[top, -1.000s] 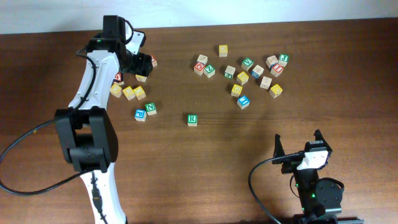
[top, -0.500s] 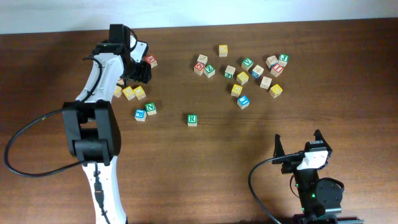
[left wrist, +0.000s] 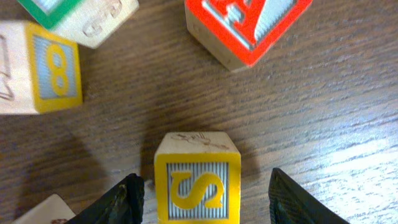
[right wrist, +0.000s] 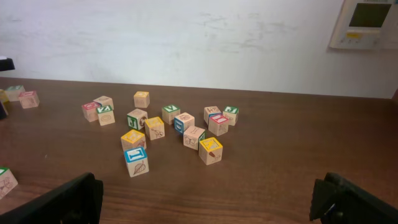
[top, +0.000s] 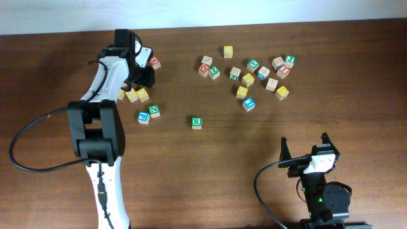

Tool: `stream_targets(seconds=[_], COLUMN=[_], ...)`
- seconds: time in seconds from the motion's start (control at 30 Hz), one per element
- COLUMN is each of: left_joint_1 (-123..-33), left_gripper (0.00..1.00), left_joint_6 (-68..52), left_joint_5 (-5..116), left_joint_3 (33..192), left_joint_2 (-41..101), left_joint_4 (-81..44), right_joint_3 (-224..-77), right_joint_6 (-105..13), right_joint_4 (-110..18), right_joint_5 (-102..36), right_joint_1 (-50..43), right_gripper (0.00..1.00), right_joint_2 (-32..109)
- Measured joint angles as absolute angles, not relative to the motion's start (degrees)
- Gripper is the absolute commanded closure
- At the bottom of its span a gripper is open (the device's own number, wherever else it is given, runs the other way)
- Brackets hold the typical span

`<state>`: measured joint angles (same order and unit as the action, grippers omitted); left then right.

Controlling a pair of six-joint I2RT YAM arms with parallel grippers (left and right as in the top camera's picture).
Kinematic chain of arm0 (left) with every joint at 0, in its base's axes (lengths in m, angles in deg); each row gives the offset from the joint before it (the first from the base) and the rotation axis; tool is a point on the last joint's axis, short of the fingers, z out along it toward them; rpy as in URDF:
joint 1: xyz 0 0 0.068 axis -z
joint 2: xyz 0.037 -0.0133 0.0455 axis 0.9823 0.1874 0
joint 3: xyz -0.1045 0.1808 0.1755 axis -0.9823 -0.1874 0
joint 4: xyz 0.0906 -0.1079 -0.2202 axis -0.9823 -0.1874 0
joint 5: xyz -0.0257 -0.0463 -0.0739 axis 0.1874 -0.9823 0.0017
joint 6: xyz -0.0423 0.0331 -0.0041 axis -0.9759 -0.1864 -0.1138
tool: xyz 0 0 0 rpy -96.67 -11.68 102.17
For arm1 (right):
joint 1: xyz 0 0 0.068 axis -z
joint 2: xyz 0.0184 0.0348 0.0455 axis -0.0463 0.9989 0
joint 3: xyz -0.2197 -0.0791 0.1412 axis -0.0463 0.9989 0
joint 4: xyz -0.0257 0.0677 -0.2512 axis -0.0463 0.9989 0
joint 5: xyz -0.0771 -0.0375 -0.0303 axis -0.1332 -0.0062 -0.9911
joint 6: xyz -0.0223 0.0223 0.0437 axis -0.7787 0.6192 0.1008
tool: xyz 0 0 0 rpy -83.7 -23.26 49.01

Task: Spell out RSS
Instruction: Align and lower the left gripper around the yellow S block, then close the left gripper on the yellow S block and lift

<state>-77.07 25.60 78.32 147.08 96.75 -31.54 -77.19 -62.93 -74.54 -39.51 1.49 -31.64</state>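
Note:
In the left wrist view a yellow-faced "S" cube (left wrist: 197,183) stands on the wood between the fingers of my left gripper (left wrist: 205,180). The jaws are open around it: the left finger (left wrist: 121,202) is almost at its side and the right finger (left wrist: 298,199) stands well clear. From overhead, the left gripper (top: 141,75) covers that cube. The green "R" cube (top: 197,122) sits alone mid-table. Two more yellow-faced cubes (top: 131,95) lie just in front of the left gripper. My right gripper (top: 305,152) rests open near the front right, holding nothing.
A red-faced cube (left wrist: 245,25), a yellow-framed cube (left wrist: 43,68) and a green-edged cube (left wrist: 81,15) lie close ahead of the left fingers. The green "N" cube (top: 154,111) and a blue cube (top: 143,117) sit nearer the front. Several mixed cubes (top: 248,79) are scattered at the back right.
My left gripper has shifted from beside the red cube toward the yellow cubes, and its jaws have narrowed. The right arm has not moved.

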Motion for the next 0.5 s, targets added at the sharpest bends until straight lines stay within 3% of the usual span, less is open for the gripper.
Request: stream_targets(seconds=[0.23,0.5], left_joint_1=[-77.07,-77.07], left_gripper=[0.52,0.65], left_joint_6=[25.60,25.62], left_joint_5=[78.32,78.34], left_joint_3=[147.08,147.08], left_joint_2=[96.75,96.75], left_joint_4=[-30.23,-29.64], right_joint_3=[-77.19,-77.19], right_joint_6=[-62.95,-62.93], right_joint_4=[-74.54,-74.54], right_joint_5=[-39.51,-39.51], right_joint_1=[1.49,1.49], right_gripper=[0.02,0.02], right_joint_2=[-31.64,-31.64])
